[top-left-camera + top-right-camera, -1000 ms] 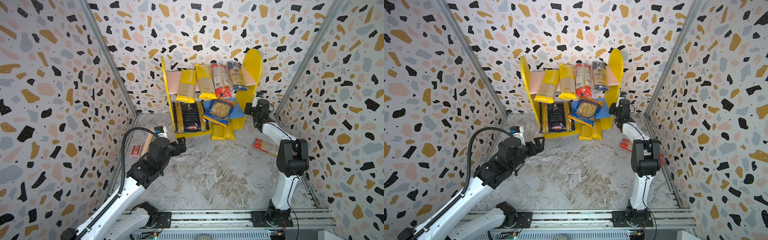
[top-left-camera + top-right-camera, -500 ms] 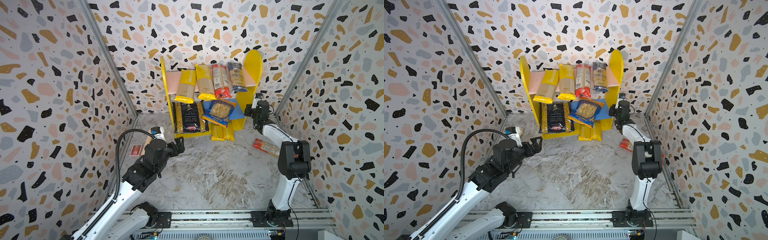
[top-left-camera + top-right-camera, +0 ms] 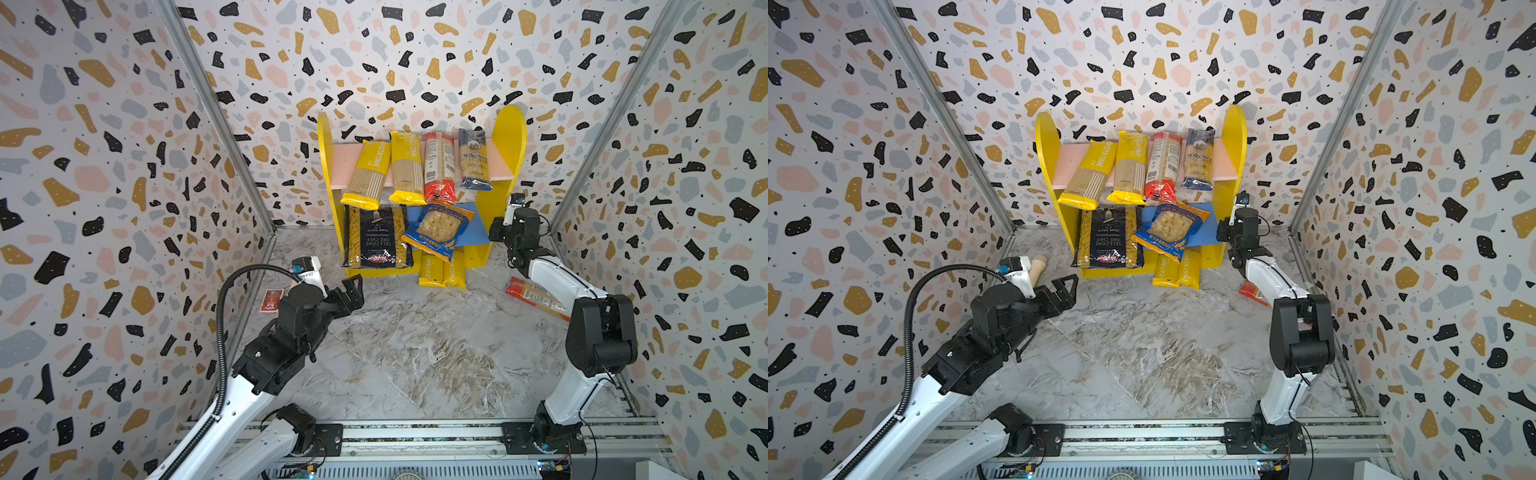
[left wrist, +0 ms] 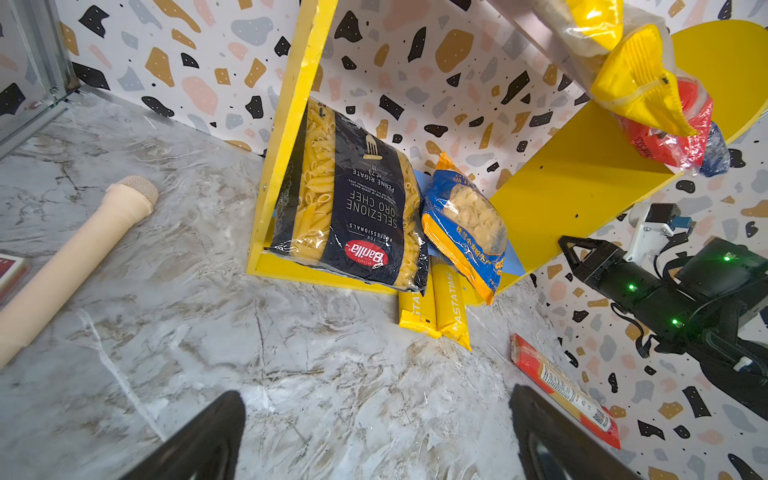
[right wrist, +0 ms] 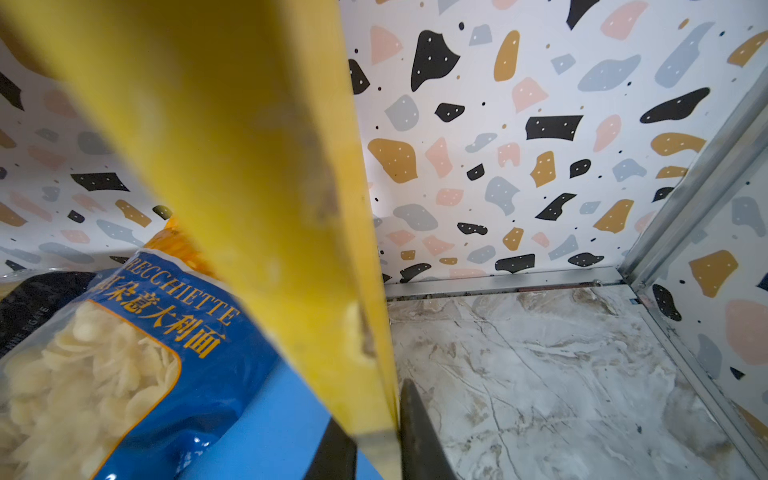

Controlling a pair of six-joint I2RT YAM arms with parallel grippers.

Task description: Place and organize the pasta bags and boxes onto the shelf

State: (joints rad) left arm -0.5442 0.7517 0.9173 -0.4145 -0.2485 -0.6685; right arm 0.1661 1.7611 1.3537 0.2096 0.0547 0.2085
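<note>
The shelf (image 3: 510,137) stands against the back wall. On its pink board lie two yellow PASTATIME packs (image 3: 368,174), a red-ended pack (image 3: 438,166) and a dark-blue ankara pack (image 3: 473,162). The black Barilla bag (image 3: 376,239) and a blue-orange bag (image 3: 438,228) lean on the blue board. Two yellow packs (image 3: 442,270) poke out at the base. A red pack (image 3: 536,297) lies on the floor by the right arm. My right gripper (image 5: 378,449) is shut on the shelf's right side panel (image 5: 249,166). My left gripper (image 4: 376,436) hangs open and empty over the floor.
A beige wooden stick (image 4: 75,257) and a small red card box (image 3: 272,300) lie on the marble floor by the left wall. Patterned walls close in on three sides. The arms' metal rail (image 3: 415,434) runs along the front.
The right arm's elbow has sunk toward the front while its gripper stays clamped on the side panel. The left arm has drawn back a little, still open.
</note>
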